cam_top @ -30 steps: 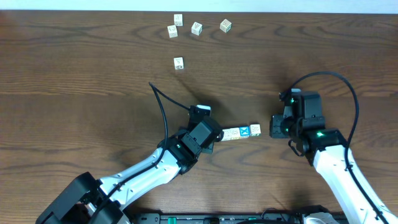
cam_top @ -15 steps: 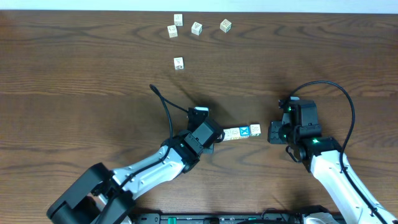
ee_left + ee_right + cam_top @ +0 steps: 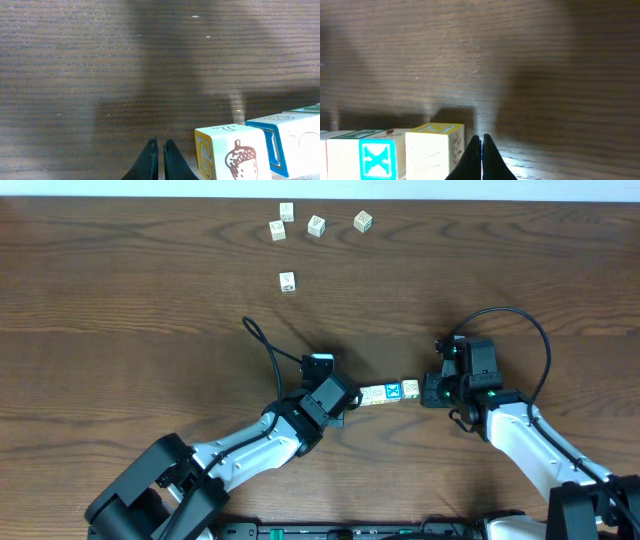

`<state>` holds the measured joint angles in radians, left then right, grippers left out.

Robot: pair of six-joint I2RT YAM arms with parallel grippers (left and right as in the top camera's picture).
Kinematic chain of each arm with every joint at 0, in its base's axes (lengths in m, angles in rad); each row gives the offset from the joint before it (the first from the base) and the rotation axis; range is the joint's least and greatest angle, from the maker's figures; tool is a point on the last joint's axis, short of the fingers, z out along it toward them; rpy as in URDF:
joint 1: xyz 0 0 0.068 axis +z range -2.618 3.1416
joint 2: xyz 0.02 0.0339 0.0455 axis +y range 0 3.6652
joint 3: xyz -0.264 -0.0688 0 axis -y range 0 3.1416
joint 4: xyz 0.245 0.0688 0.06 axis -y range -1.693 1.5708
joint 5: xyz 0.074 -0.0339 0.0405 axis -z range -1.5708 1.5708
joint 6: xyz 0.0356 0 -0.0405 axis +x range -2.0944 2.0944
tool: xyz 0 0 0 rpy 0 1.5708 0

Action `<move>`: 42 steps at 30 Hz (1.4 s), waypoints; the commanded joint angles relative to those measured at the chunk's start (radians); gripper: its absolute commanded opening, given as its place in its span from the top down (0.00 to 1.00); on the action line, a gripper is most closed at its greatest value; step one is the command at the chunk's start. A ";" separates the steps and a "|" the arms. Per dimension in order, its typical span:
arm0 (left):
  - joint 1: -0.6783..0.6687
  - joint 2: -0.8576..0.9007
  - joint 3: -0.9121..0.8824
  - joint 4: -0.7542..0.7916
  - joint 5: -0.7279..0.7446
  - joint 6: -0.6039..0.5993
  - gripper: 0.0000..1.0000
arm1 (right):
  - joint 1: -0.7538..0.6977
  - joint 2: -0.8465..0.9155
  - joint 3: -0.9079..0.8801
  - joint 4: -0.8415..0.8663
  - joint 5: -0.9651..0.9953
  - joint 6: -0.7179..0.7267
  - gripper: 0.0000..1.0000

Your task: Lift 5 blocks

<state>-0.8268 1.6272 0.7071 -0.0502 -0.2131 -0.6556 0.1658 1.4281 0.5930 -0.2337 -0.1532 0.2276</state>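
Observation:
A short row of blocks (image 3: 388, 392) lies end to end on the table between my two arms. In the overhead view a bright blue one (image 3: 394, 391) sits between cream ones. My left gripper (image 3: 347, 402) is shut and empty at the row's left end. In the left wrist view its tips (image 3: 160, 142) sit just left of a block with an acorn picture (image 3: 234, 154). My right gripper (image 3: 424, 392) is shut and empty at the row's right end. Its tips (image 3: 480, 137) are right beside a yellow-topped block (image 3: 434, 150), with the blue X block (image 3: 377, 159) further left.
Several loose whitish cubes lie at the back of the wooden table (image 3: 120, 300), in a cluster around one cube (image 3: 316, 225), with a single cube (image 3: 287, 280) nearer. A black cable (image 3: 262, 350) loops off the left arm.
My right gripper has moved left, closing up to the right end of the row. The left arm has swung slightly; its gripper stays at the left end. The blocks have not moved.

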 commanded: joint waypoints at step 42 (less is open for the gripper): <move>-0.003 0.014 -0.010 0.030 -0.004 -0.031 0.93 | 0.039 0.004 -0.007 -0.019 -0.133 -0.005 0.99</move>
<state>-0.8268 1.6279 0.7071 -0.0246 -0.2123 -0.6727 0.1978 1.4281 0.5930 -0.2501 -0.2771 0.2268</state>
